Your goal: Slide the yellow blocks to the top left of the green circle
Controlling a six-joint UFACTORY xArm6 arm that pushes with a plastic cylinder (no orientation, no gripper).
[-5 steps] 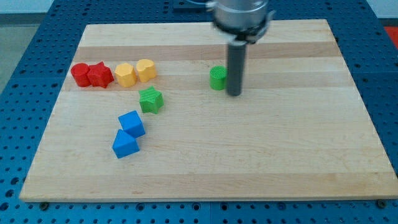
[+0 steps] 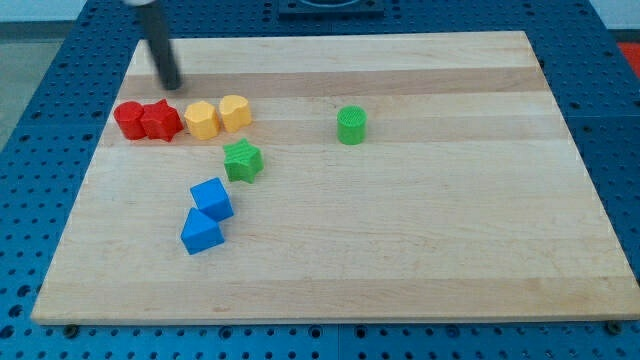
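Observation:
Two yellow blocks sit side by side at the view's upper left: a yellow hexagon (image 2: 201, 120) and a rounder yellow block (image 2: 235, 112). The green circle (image 2: 351, 126) stands alone right of them, near the board's middle top. My tip (image 2: 173, 86) is at the upper left, just above the red blocks and up-left of the yellow hexagon, touching no block. The rod slants up toward the view's top left.
A red block (image 2: 129, 119) and a red star (image 2: 160, 121) lie left of the yellow hexagon, close to it. A green star (image 2: 242, 160) lies below the yellow blocks. Two blue blocks (image 2: 211, 198) (image 2: 201, 232) lie lower left. The wooden board's (image 2: 450, 230) top edge is near my tip.
My tip has swept from just right of the green circle to the board's upper left, above the red blocks. No block has moved.

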